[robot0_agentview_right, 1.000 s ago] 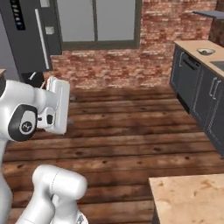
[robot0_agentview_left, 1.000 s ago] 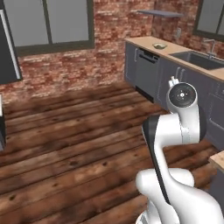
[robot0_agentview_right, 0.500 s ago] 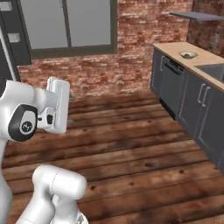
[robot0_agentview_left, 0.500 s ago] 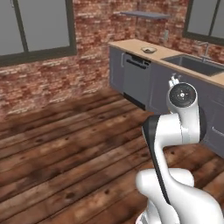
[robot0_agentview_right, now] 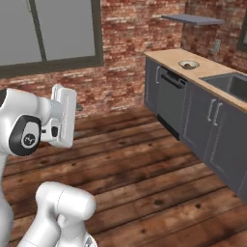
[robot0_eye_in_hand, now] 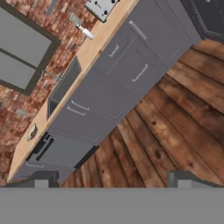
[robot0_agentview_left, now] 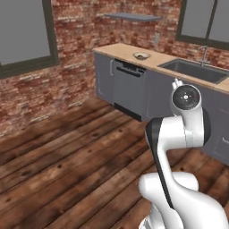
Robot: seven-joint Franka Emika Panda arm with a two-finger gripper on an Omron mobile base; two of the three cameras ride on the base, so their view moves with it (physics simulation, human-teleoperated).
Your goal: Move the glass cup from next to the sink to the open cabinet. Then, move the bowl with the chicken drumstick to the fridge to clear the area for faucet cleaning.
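The bowl [robot0_agentview_left: 141,55] sits on the wooden counter above the dishwasher, left of the sink [robot0_agentview_left: 192,69]; it also appears as the bowl [robot0_agentview_right: 188,64], with something dark in it too small to name. The faucet [robot0_agentview_left: 204,53] stands behind the basin. In the hand view the sink [robot0_eye_in_hand: 63,85], faucet [robot0_eye_in_hand: 52,75] and bowl [robot0_eye_in_hand: 32,132] lie along the slanted counter, far off. My gripper [robot0_eye_in_hand: 112,180] is open with nothing between its fingertips [robot0_eye_in_hand: 41,179]. The arm is folded up over the floor, well short of the counter. A small pale object [robot0_eye_in_hand: 85,32] lies on the counter past the sink; whether it is the glass cup I cannot tell.
Grey cabinet fronts [robot0_agentview_left: 154,91] and a dishwasher [robot0_agentview_left: 128,85] run under the counter. Wooden floor [robot0_agentview_left: 67,161] stretches between me and them. Brick walls with windows [robot0_agentview_right: 53,29] and a wall shelf [robot0_agentview_right: 195,19] stand behind. A dark appliance [robot0_eye_in_hand: 208,17] shows at the counter's far end.
The whole picture has shifted in both base views: the camera has moved, and the counter with sink and bowl now stands larger and nearer the middle. The arm's pose looks unchanged.
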